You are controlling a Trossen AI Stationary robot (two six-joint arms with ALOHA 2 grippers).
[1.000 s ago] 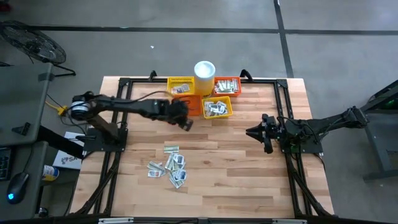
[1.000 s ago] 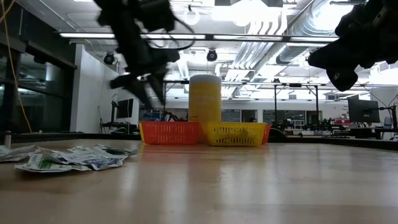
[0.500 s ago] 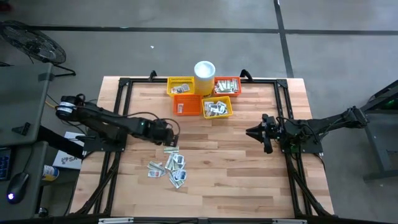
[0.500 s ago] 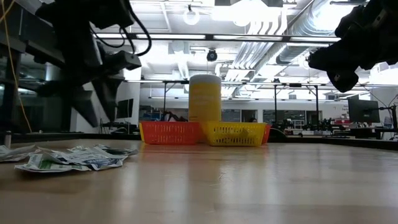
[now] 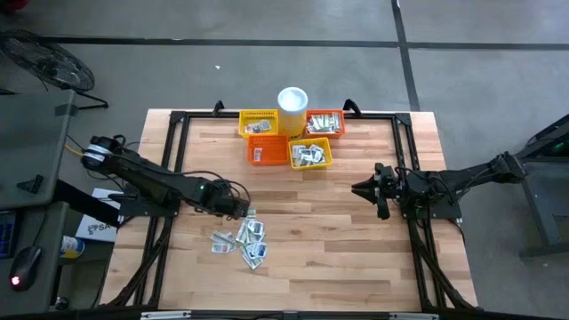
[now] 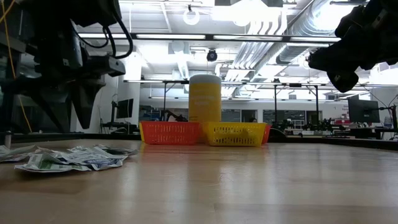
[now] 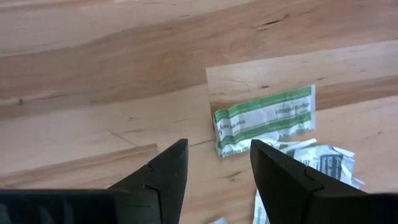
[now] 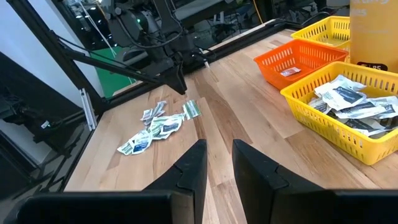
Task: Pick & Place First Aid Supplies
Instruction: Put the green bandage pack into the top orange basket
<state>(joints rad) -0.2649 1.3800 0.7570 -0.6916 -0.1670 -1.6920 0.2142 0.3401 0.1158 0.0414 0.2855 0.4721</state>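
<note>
Butcher-block table (image 5: 356,258) carries my landmark, the loose packet pile (image 5: 242,236). My left gripper (image 5: 242,209) hovers at its far edge, fingers parted and empty, so I judge a pick is starting; next, descend onto the green-striped sachet (image 7: 264,118). Right gripper (image 5: 363,188) waits well apart, narrowly parted.

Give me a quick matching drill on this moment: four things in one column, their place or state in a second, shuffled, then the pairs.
Things
1. left gripper
2. right gripper
3. white-lidded yellow tub
4. green-striped packet

Places or states
A. standing upright among the baskets
B. lying flat on the wood at the pile's edge
C. open, low over the loose packets
D. waiting at the table's right side, away from the pile

Pairs: 1-C, 2-D, 3-A, 4-B
</note>
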